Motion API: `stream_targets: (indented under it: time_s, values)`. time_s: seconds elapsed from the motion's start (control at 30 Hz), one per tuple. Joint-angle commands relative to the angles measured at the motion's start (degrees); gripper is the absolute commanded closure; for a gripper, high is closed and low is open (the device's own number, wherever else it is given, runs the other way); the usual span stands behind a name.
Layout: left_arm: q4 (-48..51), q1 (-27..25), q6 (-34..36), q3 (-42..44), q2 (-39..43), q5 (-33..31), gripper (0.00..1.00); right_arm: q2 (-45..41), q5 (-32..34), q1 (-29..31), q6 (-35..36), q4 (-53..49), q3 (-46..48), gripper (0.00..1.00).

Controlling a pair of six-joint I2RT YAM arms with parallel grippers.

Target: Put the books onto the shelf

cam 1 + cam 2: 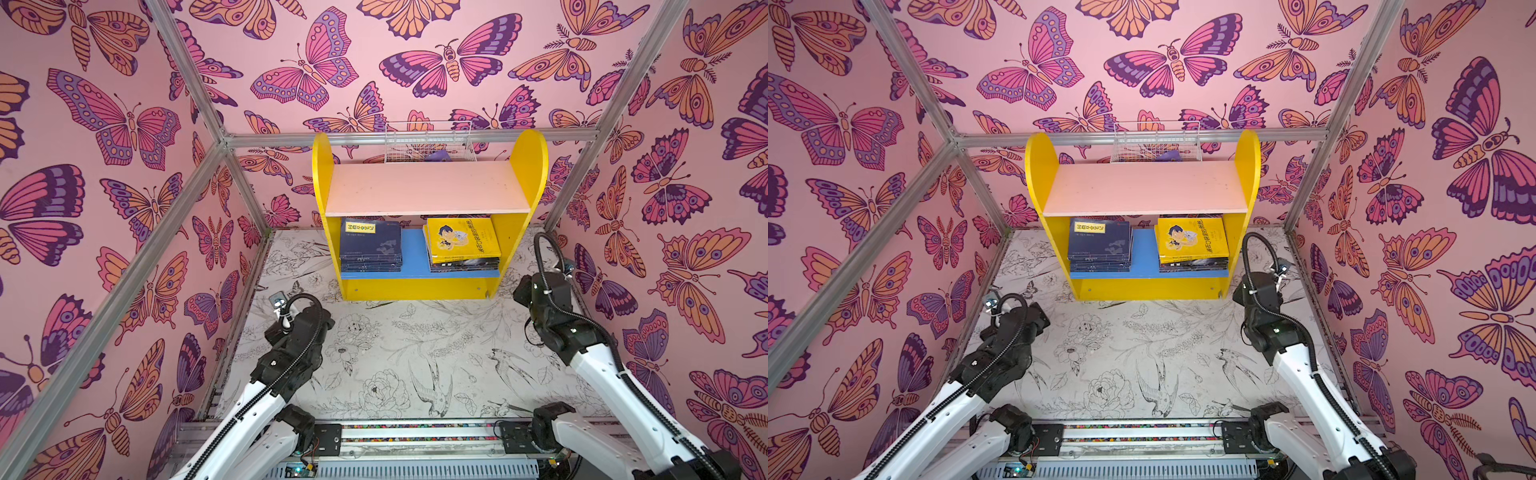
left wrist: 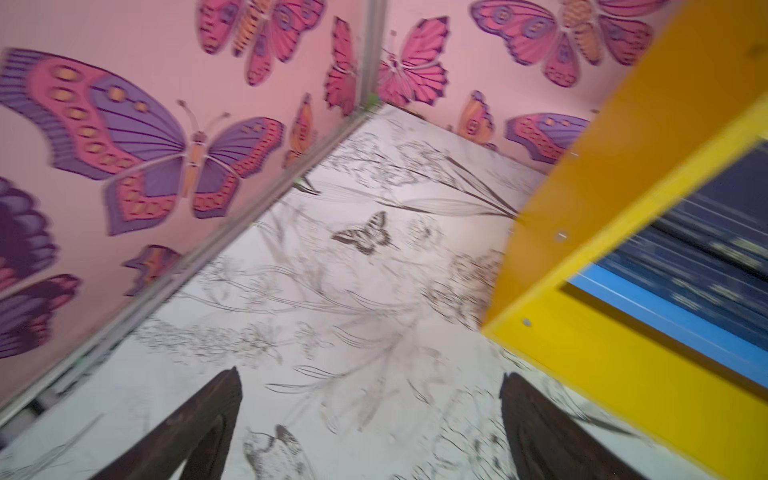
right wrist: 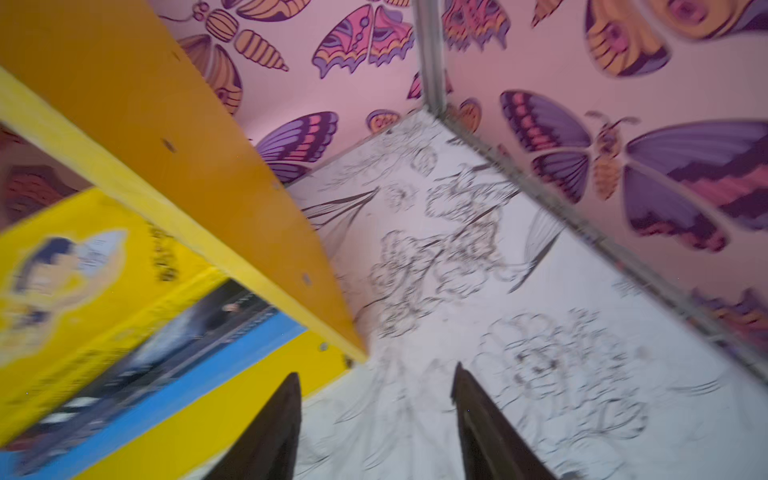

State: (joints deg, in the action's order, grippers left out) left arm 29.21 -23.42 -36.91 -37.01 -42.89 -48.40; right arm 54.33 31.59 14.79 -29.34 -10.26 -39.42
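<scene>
Tools (image 2: 370, 374) (image 3: 376, 370) parted, shelf (image 1: 322, 174) holding books (image 1: 370, 245) (two stacks)

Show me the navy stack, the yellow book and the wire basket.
navy stack (image 1: 370, 245), in a top view, top cover
yellow book (image 1: 463, 240), in a top view, front cover
wire basket (image 1: 401, 146), in a top view, front mesh

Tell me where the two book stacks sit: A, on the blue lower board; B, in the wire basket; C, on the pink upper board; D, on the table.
A: in both top views the navy stack and the yellow-topped stack lie flat on the blue lower board of the shelf.
</scene>
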Motion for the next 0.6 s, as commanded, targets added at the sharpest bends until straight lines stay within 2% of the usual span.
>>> stream_targets:
  time_s: [0.0, 0.07, 0.1, 0.17, 0.23, 0.27, 0.33, 0.37, 0.4, 0.47, 0.5, 0.53, 0.57]
  values:
    - [-7.79, 4.57, 10.47, 2.85, -6.18, -6.5, 0.01, 3.42, 8.96, -0.1, 15.97, 17.78, 8.53, 0.35]
    - [-21.81, 5.86, 21.91, 7.12, -12.48, -6.1, 0.01, 7.19, 11.1, -0.09, 17.5, 23.93, 11.12, 0.34]
    - [-27.55, 6.41, 25.25, 8.26, -15.83, -6.36, 0.01, 9.79, 11.76, -0.63, 18.16, 27.57, 12.18, 0.33]
    - [-30.66, 8.27, 22.04, 8.34, -21.85, -6.63, 0.01, 14.45, 9.07, -2.34, 19.36, 35.93, 14.2, 0.33]
    - [-42.56, 10.94, 24.11, 11.02, -26.77, 0.06, 0.01, 17.79, 4.67, -3.13, 22.9, 42.46, 15.52, 0.33]
    - [-48.64, 11.47, 24.44, 12.49, -29.01, 0.59, 0.01, 19.44, 4.02, -3.23, 24.22, 44.16, 15.58, 0.33]
    - [-53.29, 12.17, 24.44, 11.21, -33.6, 0.59, 0.01, 23.98, 2.07, -4.65, 25.59, 53.51, 17.74, 0.33]
    - [-60.22, 12.76, 30.79, 12.09, -35.5, 8.39, 0.01, 25.24, 1.25, -5.19, 26.7, 56.46, 18.3, 0.34]
    - [-63.94, 13.08, 34.39, 12.41, -36.66, 13.38, 0.02, 25.71, -2.12, -6.33, 26.11, 55.94, 18.4, 0.34]
    - [-69.89, 14.33, 38.7, 12.57, -39.57, 20.56, 0.01, 30.68, -13.39, -11.46, 24.13, 61.0, 19.52, 0.39]
    - [-69.98, 14.53, 39.62, 12.16, -40.66, 22.61, 0.01, 33.74, -15.67, -12.64, 24.03, 66.44, 19.64, 0.4]
    - [-75.77, 15.64, 40.52, 13.24, -43.07, 26.91, 0.02, 34.29, -17.09, -12.79, 24.44, 66.52, 19.51, 0.37]
    - [-79.97, 16.57, 41.61, 13.64, -44.88, 28.49, 0.01, 31.86, -18.48, -12.77, 24.61, 59.24, 17.76, 0.37]
